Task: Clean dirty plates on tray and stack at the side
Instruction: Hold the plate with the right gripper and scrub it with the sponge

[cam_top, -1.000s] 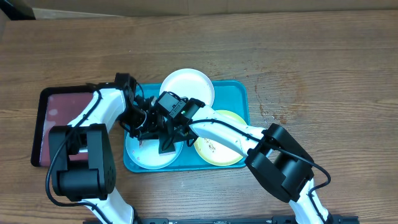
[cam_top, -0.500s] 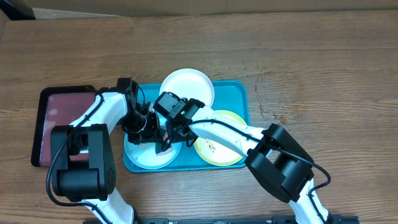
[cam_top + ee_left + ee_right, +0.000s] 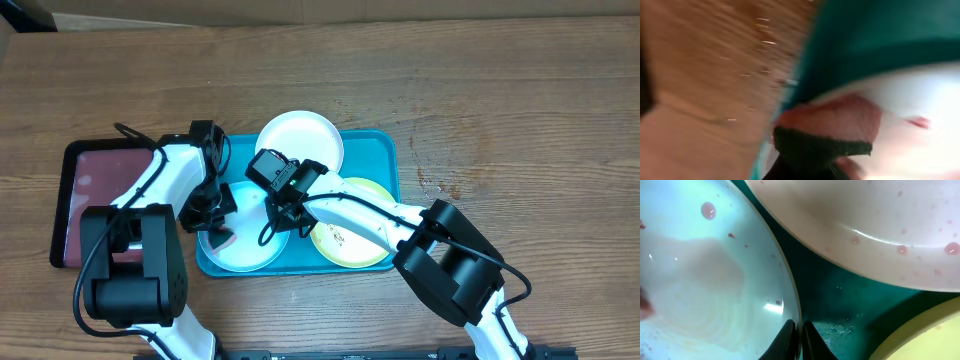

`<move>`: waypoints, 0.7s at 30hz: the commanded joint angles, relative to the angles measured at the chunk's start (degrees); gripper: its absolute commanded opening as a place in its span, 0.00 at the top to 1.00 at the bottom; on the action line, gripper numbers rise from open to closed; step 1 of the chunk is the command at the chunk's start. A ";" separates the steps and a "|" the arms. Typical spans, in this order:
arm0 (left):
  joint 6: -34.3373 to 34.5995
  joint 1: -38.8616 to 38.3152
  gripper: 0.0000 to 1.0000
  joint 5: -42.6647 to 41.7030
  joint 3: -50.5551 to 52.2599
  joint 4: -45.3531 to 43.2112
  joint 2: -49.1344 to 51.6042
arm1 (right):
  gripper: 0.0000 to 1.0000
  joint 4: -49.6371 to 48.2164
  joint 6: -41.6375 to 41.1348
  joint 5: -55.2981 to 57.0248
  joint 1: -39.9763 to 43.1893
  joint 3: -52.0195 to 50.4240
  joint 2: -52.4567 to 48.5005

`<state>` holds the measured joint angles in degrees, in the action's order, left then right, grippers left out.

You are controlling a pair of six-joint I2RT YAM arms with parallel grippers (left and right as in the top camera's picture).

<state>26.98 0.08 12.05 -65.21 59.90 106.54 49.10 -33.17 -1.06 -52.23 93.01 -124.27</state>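
On the teal tray, the right hand pinched the rim of the light blue plate, while the left hand, pressed together, hung over that plate's left edge by a blurred pink sponge.

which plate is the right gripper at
The light blue plate, at the left end of the tray: the right gripper is shut on its rim. The white plate and yellow-green plate lie apart.

Teal tray, apparently red-speckled plates
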 commanded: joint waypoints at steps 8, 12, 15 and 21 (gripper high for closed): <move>8.37 1.05 0.96 12.68 -12.70 9.07 1.73 | 0.95 0.70 0.61 1.57 0.22 0.85 -0.13; 4.35 1.03 0.96 3.72 -16.17 9.97 1.05 | 0.95 0.87 1.01 1.57 0.22 0.85 -0.13; -3.72 1.03 0.96 -8.96 -16.33 8.61 -0.22 | 0.95 0.98 2.14 1.60 0.22 0.87 -0.13; -19.78 0.96 0.96 -31.78 -13.49 7.08 -0.33 | 0.95 0.85 2.08 1.57 0.57 0.87 -0.13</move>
<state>18.63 1.13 -3.51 -80.31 67.59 107.63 49.56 -32.16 -0.95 -52.10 93.34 -124.27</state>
